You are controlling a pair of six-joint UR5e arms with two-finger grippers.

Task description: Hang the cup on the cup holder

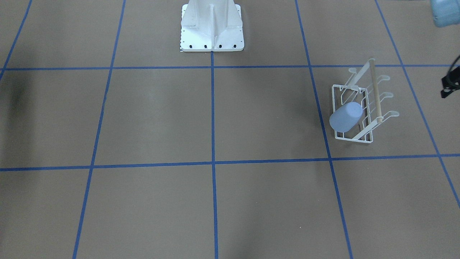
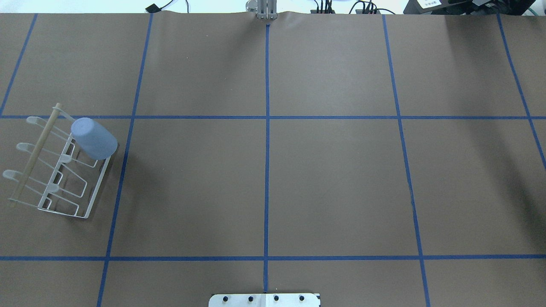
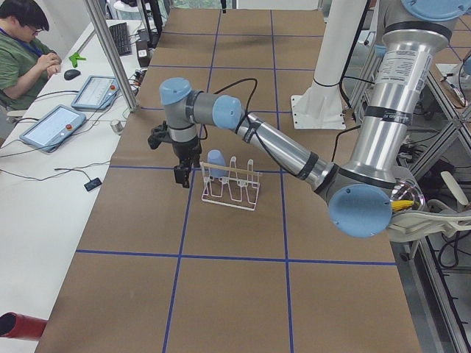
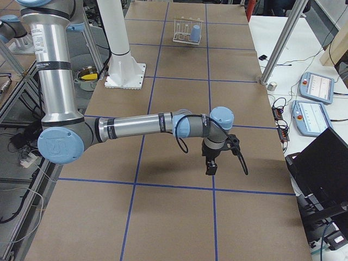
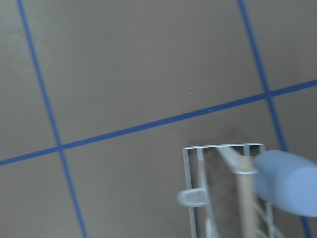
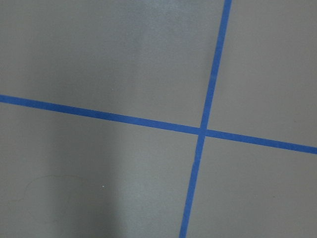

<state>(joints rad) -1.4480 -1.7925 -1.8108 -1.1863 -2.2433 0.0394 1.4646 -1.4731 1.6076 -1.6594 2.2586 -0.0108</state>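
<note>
The pale blue cup [image 2: 94, 138] hangs mouth-down on an end prong of the white wire cup holder [image 2: 34, 153], at the table's left side. It also shows in the front view [image 1: 345, 117] on the rack [image 1: 375, 93], and in the left wrist view [image 5: 287, 181]. My left gripper [image 3: 180, 176] points down just beside the rack's cup end, apart from the cup [image 3: 215, 160]; it is open. My right gripper [image 4: 211, 166] hangs over bare table far from the rack [image 4: 185, 30]; I cannot tell its state.
The white robot pedestal [image 1: 212, 25] stands at the table's robot-side edge. Blue tape lines grid the brown table top. An operator [image 3: 22, 51] sits at a side bench with tablets [image 3: 51, 125]. A metal post [image 3: 110, 51] stands by the table's edge.
</note>
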